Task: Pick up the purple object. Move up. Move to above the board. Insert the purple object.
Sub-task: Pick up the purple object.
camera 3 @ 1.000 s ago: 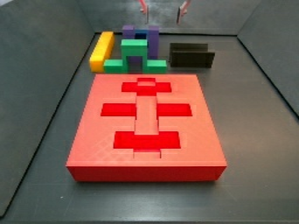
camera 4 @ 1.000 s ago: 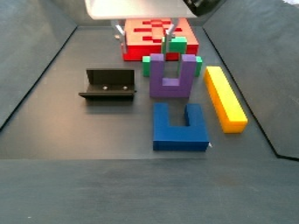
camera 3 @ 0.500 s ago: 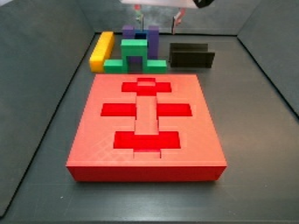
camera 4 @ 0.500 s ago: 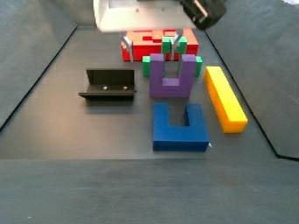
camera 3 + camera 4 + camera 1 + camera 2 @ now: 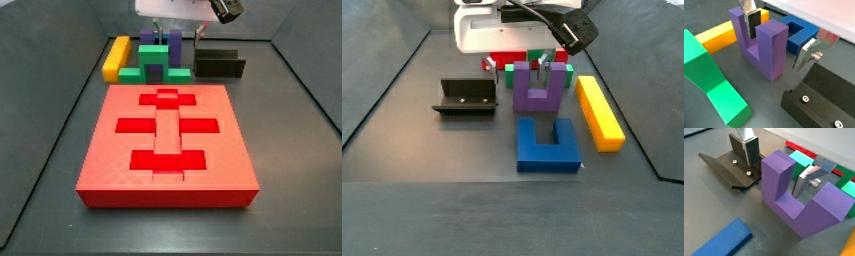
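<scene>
The purple object (image 5: 537, 98) is a U-shaped block standing prongs up on the floor between the green block and the blue block. In a side view (image 5: 150, 38) it shows behind the green block. My gripper (image 5: 543, 68) is low over it and open. In both wrist views one finger is inside the slot and one outside, with one prong between them (image 5: 776, 50) (image 5: 775, 177); a gap shows at the outer finger (image 5: 807, 54). The board (image 5: 107, 150) is a large red slab with cross-shaped recesses, lying apart from the gripper.
A green stepped block (image 5: 160, 58) stands between the purple object and the board. A blue U block (image 5: 548, 145) lies on the other side. A yellow bar (image 5: 599, 112) lies alongside. The dark fixture (image 5: 465, 98) stands close by (image 5: 824, 100).
My gripper has come down from above onto the purple object, so its fingers now straddle one prong. The blocks have not moved.
</scene>
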